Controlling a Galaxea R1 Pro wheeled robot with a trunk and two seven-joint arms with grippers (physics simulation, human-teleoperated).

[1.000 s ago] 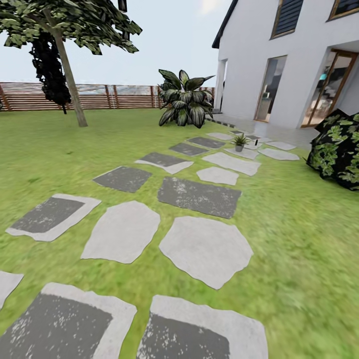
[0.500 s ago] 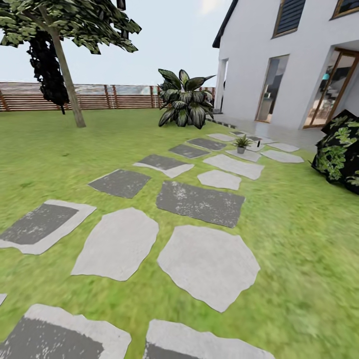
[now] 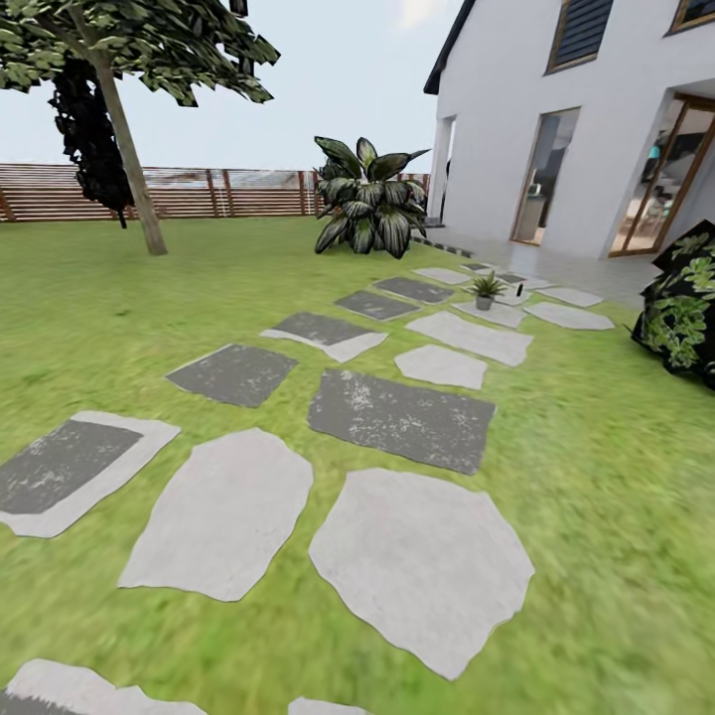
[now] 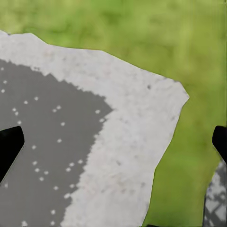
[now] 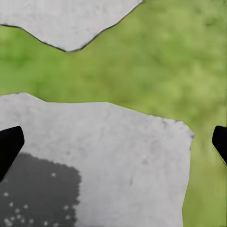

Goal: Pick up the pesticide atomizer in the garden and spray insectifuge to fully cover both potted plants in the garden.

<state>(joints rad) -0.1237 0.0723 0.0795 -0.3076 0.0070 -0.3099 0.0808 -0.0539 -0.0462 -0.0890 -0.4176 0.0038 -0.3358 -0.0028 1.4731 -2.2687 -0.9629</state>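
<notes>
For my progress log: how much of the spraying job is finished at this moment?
Nothing looks done. Both grippers are open and empty above grey stepping stones: the left gripper, the right gripper. In hand is only the approach: one small green rosette in a grey pot and a tiny dark bottle stand far ahead. Picking up and spraying remain.

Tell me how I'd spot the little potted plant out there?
Start at the white house and follow the stepping-stone path toward its doors. Near the path's far end sits the potted plant, a low rosette of pointed green leaves in a small grey pot, far smaller than the big striped-leaf bush behind it.
</notes>
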